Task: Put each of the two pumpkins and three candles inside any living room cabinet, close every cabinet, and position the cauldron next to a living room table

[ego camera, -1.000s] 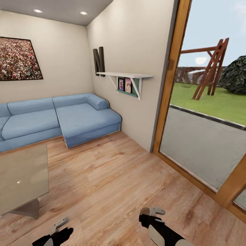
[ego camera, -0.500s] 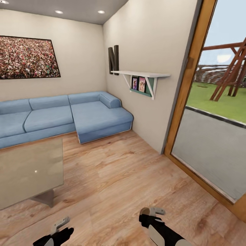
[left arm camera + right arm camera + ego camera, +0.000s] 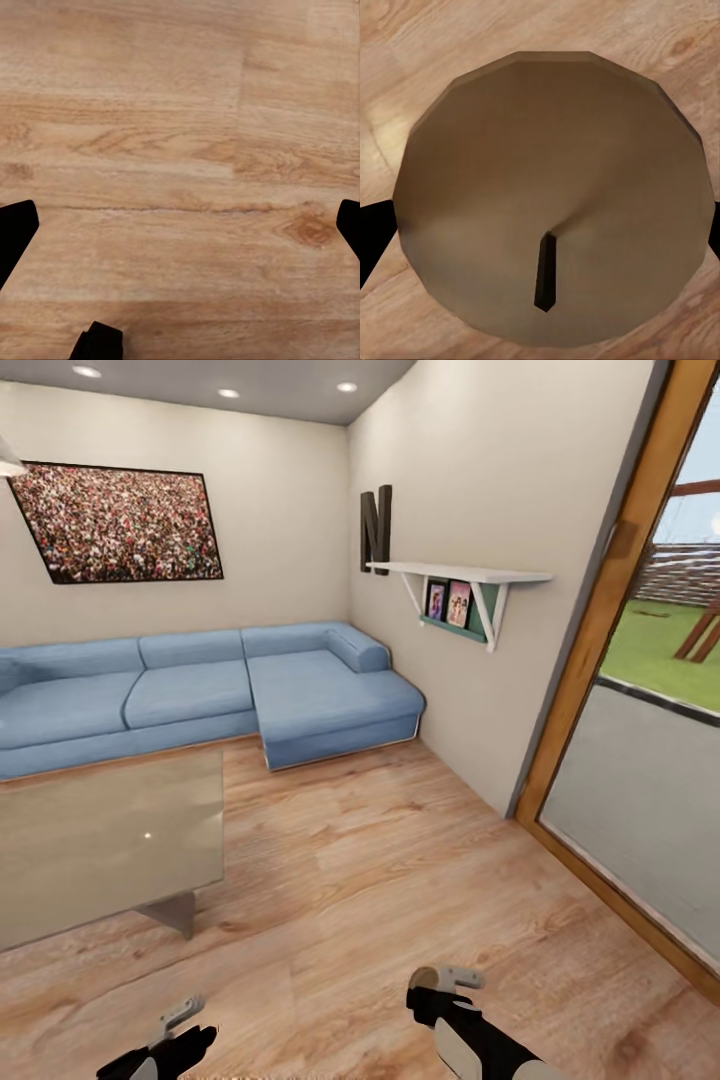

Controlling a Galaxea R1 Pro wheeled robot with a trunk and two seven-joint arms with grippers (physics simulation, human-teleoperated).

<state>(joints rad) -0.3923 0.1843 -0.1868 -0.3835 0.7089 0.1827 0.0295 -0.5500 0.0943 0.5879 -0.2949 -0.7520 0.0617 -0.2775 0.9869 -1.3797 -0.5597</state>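
Observation:
A brownish-grey candle (image 3: 547, 187) with a short dark wick sits end-on between the fingers of my right gripper (image 3: 440, 988), touching both of them and held above the wood floor. That gripper is low at the front, right of centre in the head view. My left gripper (image 3: 170, 1032) is low at the front left, open, with nothing but floorboards between its fingertips (image 3: 16, 232). The glossy grey table (image 3: 100, 840) stands at the left, about a metre ahead of the left gripper. Pumpkins, cabinet and cauldron are out of view.
A blue corner sofa (image 3: 200, 695) runs along the far wall behind the table. A white wall shelf (image 3: 460, 575) juts from the right wall. A wood-framed glass door (image 3: 640, 690) fills the right side. Open wood floor (image 3: 380, 860) lies between table and door.
The whole head view has swung left: sofa, shelf and door frame slid rightward in the picture and more of the table shows. Both grippers keep their places in the frame.

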